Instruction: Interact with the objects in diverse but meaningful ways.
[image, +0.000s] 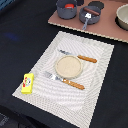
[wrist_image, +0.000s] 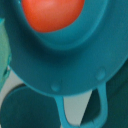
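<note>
Dark tabletop, red tomato (wrist_image: 51, 13) in pot (wrist_image: 65, 60) (close-up)

The arm's body could not be made out in either view. A pale greenish strip (wrist_image: 4, 55) at the wrist picture's border was too blurred to call the robot's own.

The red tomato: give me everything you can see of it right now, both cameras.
The red tomato is a smooth, glossy, round orange-red toy that looks like plastic. It sits inside a dark blue-grey pot on the brown board at the far edge of the scene, resting on the pot's floor. In the exterior view only its top shows above the rim. The wrist view looks straight down on it from close range, partly cropped. No tool touches it.
</note>
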